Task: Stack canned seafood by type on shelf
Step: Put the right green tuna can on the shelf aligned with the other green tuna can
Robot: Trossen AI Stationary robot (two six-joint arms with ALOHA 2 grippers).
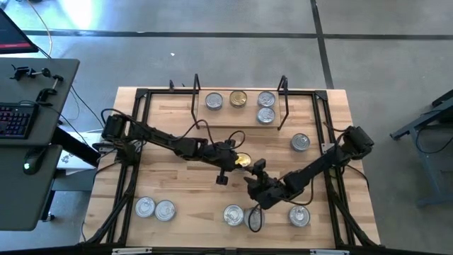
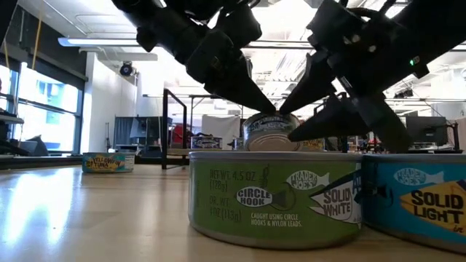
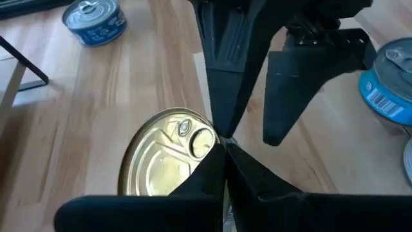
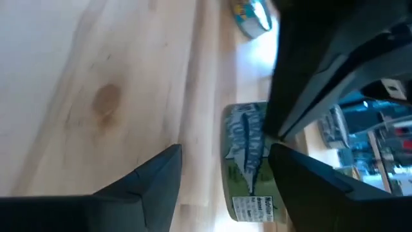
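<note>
Left gripper (image 1: 233,160) is pinching shut on the gold tin (image 1: 242,161) at mid-table, in front of the shelf (image 1: 239,115). Right gripper (image 1: 257,170) is sitting just beside that tin with fingers (image 4: 152,182) spread apart, gripping nothing. Four tins are sitting on the shelf: silver tin (image 1: 214,101), gold-lid tin (image 1: 238,98), two more silver at the right. Other tins are lying along the near edge and one (image 1: 300,142) right of the shelf.

Four tins (image 1: 240,99) on the shelf (image 1: 226,118); others lie scattered before it.
</note>
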